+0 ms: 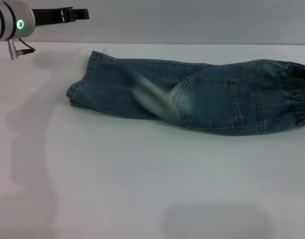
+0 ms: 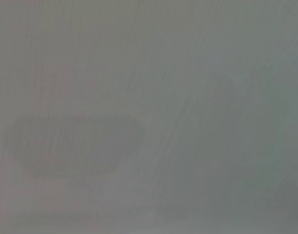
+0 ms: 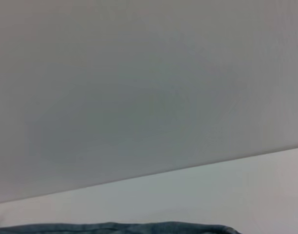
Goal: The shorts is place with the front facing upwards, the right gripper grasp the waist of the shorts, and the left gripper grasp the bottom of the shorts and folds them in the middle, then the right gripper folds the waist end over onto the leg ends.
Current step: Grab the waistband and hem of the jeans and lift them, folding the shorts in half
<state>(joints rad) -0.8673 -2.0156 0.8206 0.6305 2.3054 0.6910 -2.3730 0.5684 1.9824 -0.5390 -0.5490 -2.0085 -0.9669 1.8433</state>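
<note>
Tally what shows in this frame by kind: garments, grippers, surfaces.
Shorts: 1, denim, folded lengthwise, waist end toward the robot's right
Grippers: 2, left gripper raised at far left; right gripper at the waist end
Table: 1
Total: 4

One pair of denim shorts (image 1: 192, 97) lies on one white bench (image 1: 142, 189). Two claws show: the left claw (image 1: 75, 15) at ten o'clock and the right claw (image 1: 299, 74) at three o'clock.
</note>
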